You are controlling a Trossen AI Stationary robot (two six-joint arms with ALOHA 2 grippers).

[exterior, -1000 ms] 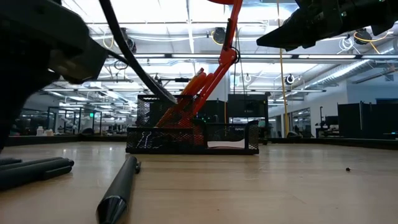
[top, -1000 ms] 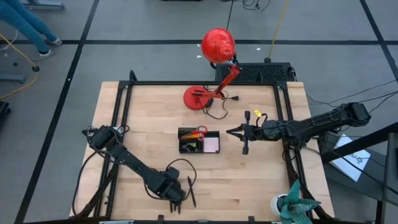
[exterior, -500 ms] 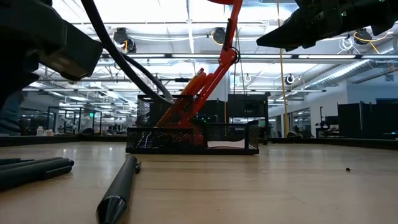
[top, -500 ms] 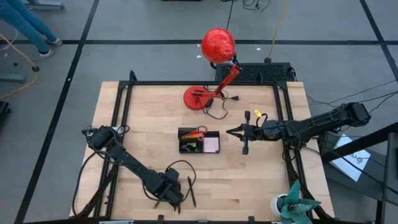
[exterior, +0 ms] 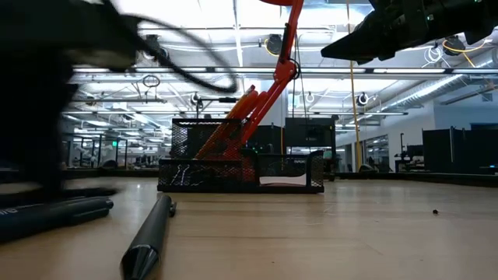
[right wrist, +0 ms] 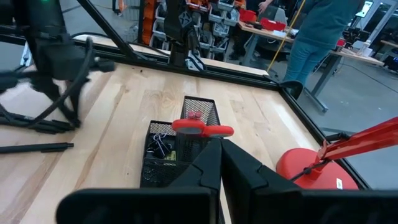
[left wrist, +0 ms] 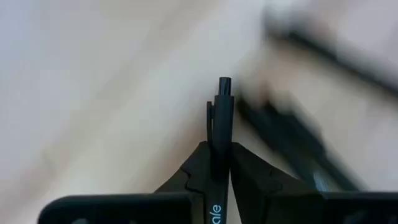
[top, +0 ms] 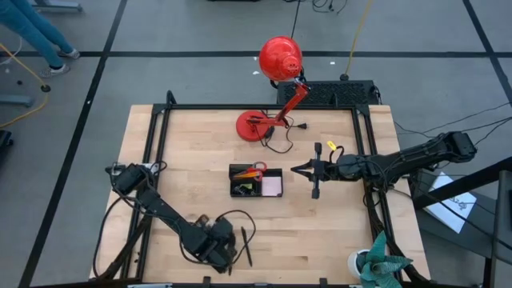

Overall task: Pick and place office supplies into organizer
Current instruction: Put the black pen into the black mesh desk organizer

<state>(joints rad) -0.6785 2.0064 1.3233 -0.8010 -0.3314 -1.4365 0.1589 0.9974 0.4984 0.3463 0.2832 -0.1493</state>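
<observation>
At the near edge of the table my left gripper was pinching a black pen; its two fingers pressed on the barrel, and the clip end of the pen pointed out past them. The pen was slim, matte black, with small pale letters on the barrel. In the high view this gripper was low at the near side, and a second black pen lay on the wood just beside it. In the low view another dark pen lay on the table close to the camera.

The surface was light wooden planks inside a black frame. Near the middle stood the black mesh organizer, with red-handled scissors upright in the taller section, a pink sticky-note pad in the low section and black clips in it too.

My right gripper hung above the table right of the organizer, its fingers pressed together, holding nothing.

Farther away stood a red desk lamp, and beyond the table a person at a bench
</observation>
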